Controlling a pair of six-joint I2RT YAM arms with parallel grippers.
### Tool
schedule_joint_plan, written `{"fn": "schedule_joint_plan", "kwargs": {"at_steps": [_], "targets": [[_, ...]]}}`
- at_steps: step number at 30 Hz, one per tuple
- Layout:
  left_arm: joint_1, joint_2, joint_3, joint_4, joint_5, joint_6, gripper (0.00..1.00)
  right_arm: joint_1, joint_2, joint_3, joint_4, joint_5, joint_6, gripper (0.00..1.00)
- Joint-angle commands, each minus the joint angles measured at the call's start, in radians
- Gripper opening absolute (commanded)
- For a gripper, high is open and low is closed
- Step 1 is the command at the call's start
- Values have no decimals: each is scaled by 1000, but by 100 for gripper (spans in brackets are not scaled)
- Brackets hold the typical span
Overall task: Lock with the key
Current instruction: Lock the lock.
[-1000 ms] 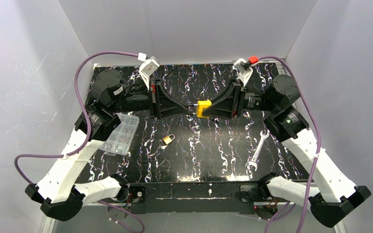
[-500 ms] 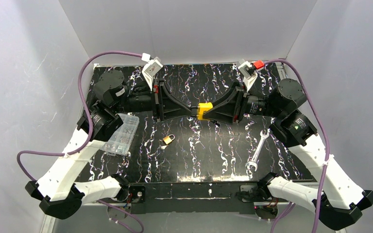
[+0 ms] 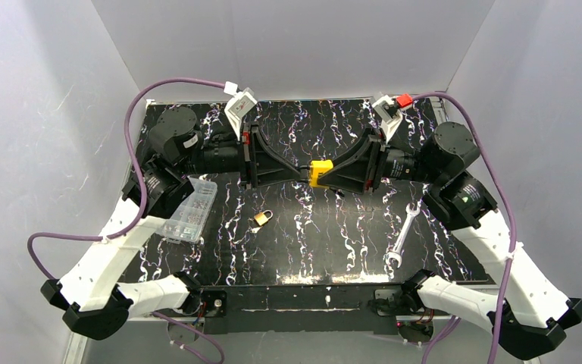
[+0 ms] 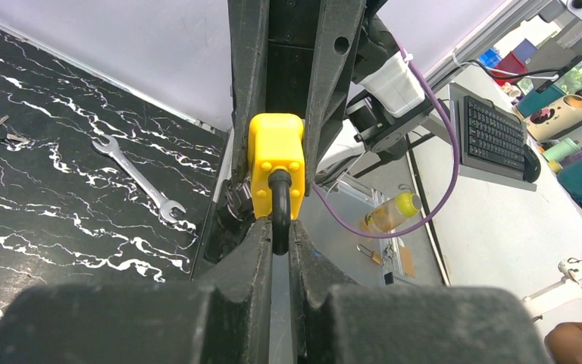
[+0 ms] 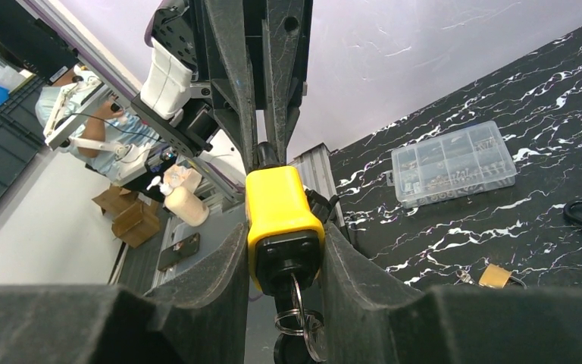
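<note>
A yellow padlock (image 3: 320,171) hangs in the air between my two grippers above the table's middle. My right gripper (image 3: 330,173) is shut on its yellow body (image 5: 280,216). A key (image 5: 294,297) with a ring sticks out of the black keyhole end, facing the right wrist camera. My left gripper (image 3: 301,173) is shut on the black shackle (image 4: 279,216), which comes out of the yellow body (image 4: 276,163). The two grippers face each other, tip to tip.
A small brass padlock (image 3: 262,218) lies on the black marbled table (image 3: 311,243) below the grippers. A clear parts box (image 3: 188,209) sits at the left. A silver wrench (image 3: 400,235) lies at the right.
Both arms and the yellow padlock shifted a little to the right a second ago and rolled about their axes. In the last half second almost nothing moved.
</note>
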Motion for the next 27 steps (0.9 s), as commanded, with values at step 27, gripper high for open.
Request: {"fn": "schedule_joint_plan", "kwargs": {"at_steps": [27], "targets": [[-150, 198, 89, -218, -277, 130, 0, 177, 133, 130, 47, 55, -73, 1]]}}
